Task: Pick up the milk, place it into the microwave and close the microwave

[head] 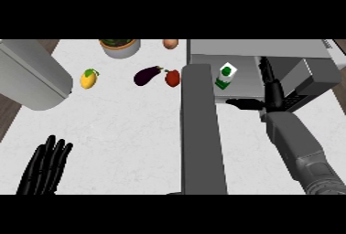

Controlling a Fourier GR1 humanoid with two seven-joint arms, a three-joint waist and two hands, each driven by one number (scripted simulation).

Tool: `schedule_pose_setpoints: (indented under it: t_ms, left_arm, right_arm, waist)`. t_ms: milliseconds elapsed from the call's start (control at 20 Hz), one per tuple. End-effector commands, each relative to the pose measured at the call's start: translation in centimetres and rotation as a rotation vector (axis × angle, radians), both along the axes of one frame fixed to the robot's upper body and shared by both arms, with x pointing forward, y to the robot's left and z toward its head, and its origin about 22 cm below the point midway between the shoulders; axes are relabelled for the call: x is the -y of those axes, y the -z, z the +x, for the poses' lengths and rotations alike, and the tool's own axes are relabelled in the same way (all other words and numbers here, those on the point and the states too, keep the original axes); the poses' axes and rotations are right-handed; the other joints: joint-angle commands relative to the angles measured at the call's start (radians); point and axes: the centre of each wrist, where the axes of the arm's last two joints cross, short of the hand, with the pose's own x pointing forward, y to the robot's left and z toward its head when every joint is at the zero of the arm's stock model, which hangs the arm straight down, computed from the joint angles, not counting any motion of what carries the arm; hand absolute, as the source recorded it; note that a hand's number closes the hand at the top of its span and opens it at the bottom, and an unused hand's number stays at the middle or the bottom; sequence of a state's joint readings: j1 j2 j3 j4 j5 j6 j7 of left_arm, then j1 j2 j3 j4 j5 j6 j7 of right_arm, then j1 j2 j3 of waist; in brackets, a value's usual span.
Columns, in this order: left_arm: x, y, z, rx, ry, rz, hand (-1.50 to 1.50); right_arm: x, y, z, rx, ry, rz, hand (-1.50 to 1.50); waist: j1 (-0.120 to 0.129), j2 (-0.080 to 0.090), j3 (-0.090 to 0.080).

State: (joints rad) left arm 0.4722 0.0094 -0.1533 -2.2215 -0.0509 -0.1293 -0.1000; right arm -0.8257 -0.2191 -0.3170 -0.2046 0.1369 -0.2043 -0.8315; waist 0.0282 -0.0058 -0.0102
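Resting at the lower left: left hand (pixel 45 167), fingers straight and up, holding nothing. Further along the counter (pixel 128 128), well apart from it: mango (pixel 89 78), pot (pixel 120 47), eggplant (pixel 147 75), red pepper (pixel 172 78). Then the microwave door (pixel 201 132), swung open, its long edge running toward the lower edge of the view. Just right of it, inside the microwave (pixel 270 50): milk (pixel 225 76), upright, already set down. Right hand (pixel 269 93) beside and just right of the milk, fingers straight and released, thumb stretched left below the carton, touching nothing as far as can be seen. Likely left to do: pull back clear, then swing the door shut. Right hand far nearer the door than the left.
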Motion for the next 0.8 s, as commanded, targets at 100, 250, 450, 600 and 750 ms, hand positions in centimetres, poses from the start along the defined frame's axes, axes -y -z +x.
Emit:
schedule_pose_setpoints:
  t_ms: [100,250,450,600,750]
  left_arm:
    - [1.2,-0.9,-0.1,-0.013,0.017,-0.021,-1.50]
    - [0.9,-0.2,-0.9,-0.026,0.010,-0.015,-1.50]
    - [0.8,-0.1,-0.5,-0.034,0.055,-0.006,-1.50]
    - [1.3,-0.8,-0.6,-0.037,0.110,-0.018,-1.50]
    - [2.2,1.2,0.8,-0.053,0.213,0.005,-1.50]
  right_arm:
    - [-0.7,4.0,-3.2,-0.102,-0.007,0.050,-1.50]
    - [1.7,7.5,-7.4,-0.102,-0.011,0.096,-1.50]
    - [1.6,7.6,-7.8,-0.113,-0.050,0.177,-1.50]
    - [-0.5,10.9,-11.6,-0.153,-0.051,0.224,-1.50]
    - [0.7,11.0,-12.4,-0.128,-0.090,0.263,-1.50]
  waist:
    - [-0.026,0.004,0.010]
    - [-0.018,0.006,0.011]
    - [-0.030,0.002,0.010]
    - [-0.033,0.001,0.010]
    - [-0.040,0.002,0.009]
